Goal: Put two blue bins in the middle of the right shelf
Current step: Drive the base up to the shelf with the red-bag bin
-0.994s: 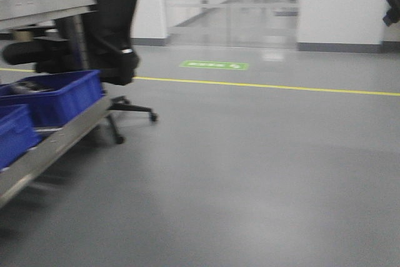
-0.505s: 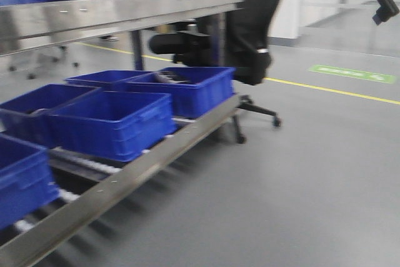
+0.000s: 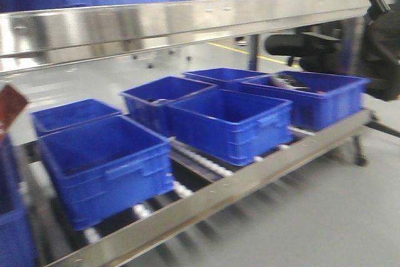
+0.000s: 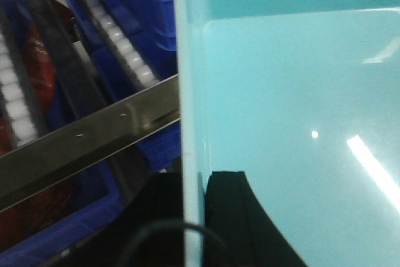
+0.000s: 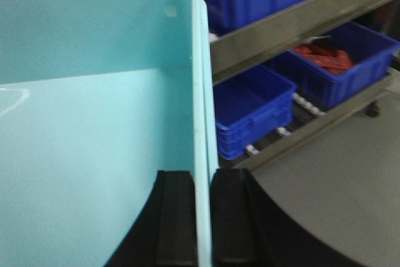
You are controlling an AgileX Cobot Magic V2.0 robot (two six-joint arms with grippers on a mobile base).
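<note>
A steel flow-rack shelf fills the front view, its upper level running from 9 to 3 o'clock and its lower roller lane slanting from 7 toward 3 o'clock. Dark royal-blue bins sit on that lane in two rows, close together; more of them line the upper level at 12 o'clock. A black office chair stands at 3 o'clock beyond the rack's end. In the wrist views, a pale aqua bin fills about half the frame, its floor and walls smooth; the same bin shows from the other side. The left gripper is clenched on the bin's side wall at 6 o'clock, one black finger on each face. The right gripper is likewise clamped over the opposite wall at 6 o'clock. Whether this is one aqua bin or two nested cannot be told.
</note>
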